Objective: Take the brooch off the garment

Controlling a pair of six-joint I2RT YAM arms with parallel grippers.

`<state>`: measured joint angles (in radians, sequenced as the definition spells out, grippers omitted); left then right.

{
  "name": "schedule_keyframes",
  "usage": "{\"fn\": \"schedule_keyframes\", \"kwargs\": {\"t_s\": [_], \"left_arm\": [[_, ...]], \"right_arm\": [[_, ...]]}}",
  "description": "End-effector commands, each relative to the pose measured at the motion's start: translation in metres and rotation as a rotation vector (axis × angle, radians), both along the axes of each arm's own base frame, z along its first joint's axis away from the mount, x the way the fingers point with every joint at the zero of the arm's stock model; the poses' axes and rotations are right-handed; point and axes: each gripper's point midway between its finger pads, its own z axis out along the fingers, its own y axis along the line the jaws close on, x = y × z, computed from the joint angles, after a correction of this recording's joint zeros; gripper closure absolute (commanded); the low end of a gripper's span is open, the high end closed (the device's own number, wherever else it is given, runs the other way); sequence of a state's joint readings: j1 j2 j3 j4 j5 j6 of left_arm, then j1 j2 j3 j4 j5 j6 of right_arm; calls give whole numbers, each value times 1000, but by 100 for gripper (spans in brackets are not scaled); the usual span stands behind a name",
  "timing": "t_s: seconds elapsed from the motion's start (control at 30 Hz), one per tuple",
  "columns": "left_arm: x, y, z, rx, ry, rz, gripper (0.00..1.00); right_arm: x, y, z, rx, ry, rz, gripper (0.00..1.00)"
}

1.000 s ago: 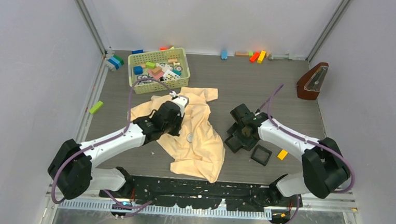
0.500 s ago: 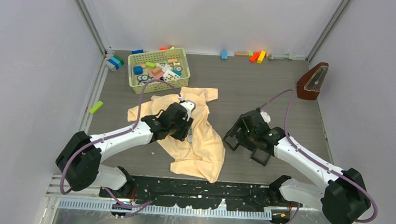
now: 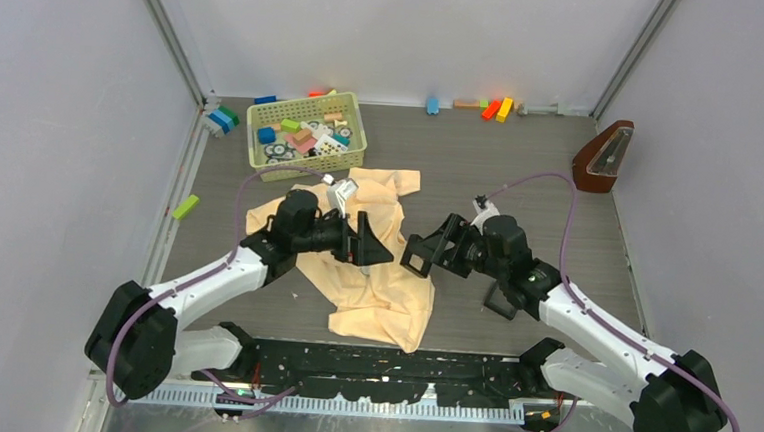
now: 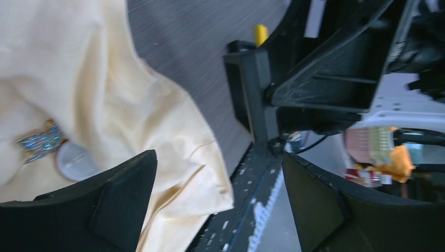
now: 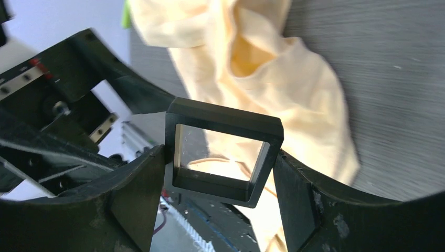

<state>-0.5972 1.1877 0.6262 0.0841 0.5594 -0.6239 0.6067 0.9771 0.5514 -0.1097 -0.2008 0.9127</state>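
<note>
Well, the left claw (image 4: 219, 157) gapes wide over the garment (image 4: 78, 79), the brooch (image 4: 39, 143) glinting at its eight o'clock beside a grey disc (image 4: 73, 161); it should recentre before pinching. The right claw (image 5: 220, 157) clasps a black frame (image 5: 225, 121).

Brooch (image 4: 39, 143) on cream garment (image 4: 105, 79), beside grey disc (image 4: 73, 161); left tool (image 4: 219, 157) fingers spread, empty.

No legible text or markings

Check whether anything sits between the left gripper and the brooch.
Nothing visible does. The brooch lies uncovered on the garment beside a grey disc, just outside the open left gripper. The right gripper holds a black square frame, away from it.
</note>
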Motion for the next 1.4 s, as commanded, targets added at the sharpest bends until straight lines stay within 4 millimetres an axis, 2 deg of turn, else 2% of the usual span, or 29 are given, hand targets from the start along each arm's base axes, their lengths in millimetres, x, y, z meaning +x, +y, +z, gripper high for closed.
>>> {"fn": "schedule_keyframes", "kwargs": {"t_s": [0.0,0.03,0.07,0.3,0.4,0.47,0.67,0.8,0.87,0.9,0.93,0.97,1.03,1.13,1.23,1.37], "left_arm": [[-20,-19,78,-348,6,-134,5],[-21,-19,84,-388,18,-137,2],[-21,-19,87,-426,45,-137,1],[-26,-20,130,-680,125,-193,0],[-24,-21,132,-720,156,-204,2],[-24,-22,134,-738,164,-215,7],[-21,-24,134,-746,162,-228,30],[-22,-25,137,-750,158,-248,51],[-23,-25,138,-751,153,-257,63],[-24,-25,137,-749,153,-261,68],[-24,-25,137,-747,149,-265,71],[-24,-25,135,-740,153,-265,73],[-24,-26,132,-727,157,-266,78],[-22,-28,127,-709,168,-264,80],[-22,-29,123,-693,175,-264,82],[-21,-30,122,-677,170,-264,84]], "right_arm": [[1,27,72,251,-239,124,48],[0,30,85,291,-279,138,49],[-2,30,86,312,-279,138,49],[-6,34,137,483,-400,160,53],[-7,36,150,531,-407,174,53],[-8,39,157,551,-412,190,54],[-10,45,160,594,-388,225,56],[-12,46,159,607,-385,235,57],[-12,45,160,612,-385,230,50],[-12,45,159,610,-382,229,38],[-12,45,159,607,-384,229,32],[-12,45,158,601,-379,230,22],[-12,46,157,588,-376,235,16],[-12,48,154,560,-368,253,13],[-13,49,151,533,-357,264,13],[-8,48,140,461,-325,251,28]]}}
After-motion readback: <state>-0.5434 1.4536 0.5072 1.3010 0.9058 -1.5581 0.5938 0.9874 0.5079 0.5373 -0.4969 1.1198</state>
